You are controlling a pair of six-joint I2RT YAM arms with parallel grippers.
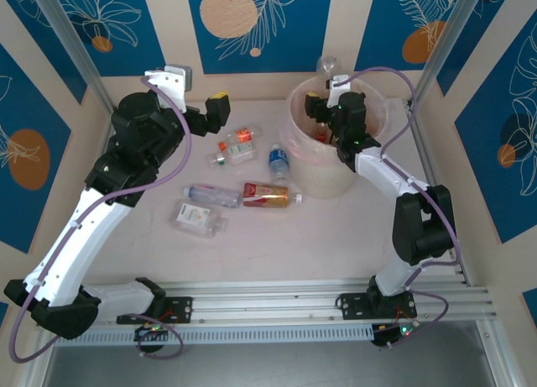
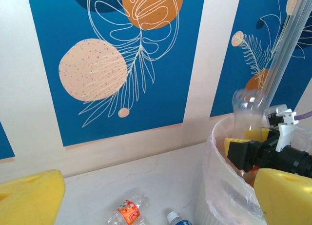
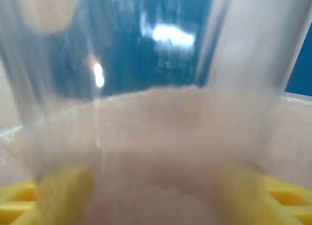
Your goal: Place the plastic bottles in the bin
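Several plastic bottles lie on the table left of the bin (image 1: pixel 336 181): an orange-labelled one (image 1: pixel 241 137), a blue-labelled one (image 1: pixel 278 163), a long clear one (image 1: pixel 211 195), a red-labelled one (image 1: pixel 270 195) and a flat one (image 1: pixel 199 217). My right gripper (image 1: pixel 325 97) is over the bin's mouth. A clear bottle (image 3: pixel 156 88) stands between its yellow fingers (image 3: pixel 287 198) and blurs the view, so I cannot tell whether they press on it. That bottle (image 2: pixel 247 110) pokes up above the lined rim (image 2: pixel 219 186). My left gripper (image 1: pixel 220 110) hangs open and empty above the table's back left.
More bottles (image 1: pixel 321 135) lie inside the bin. The patterned back wall (image 2: pixel 122 64) rises right behind the bin, and a metal post (image 2: pixel 287 49) stands at the back right corner. The orange-labelled bottle (image 2: pixel 129 211) and the blue-labelled one (image 2: pixel 176 219) lie close to the bin's left side.
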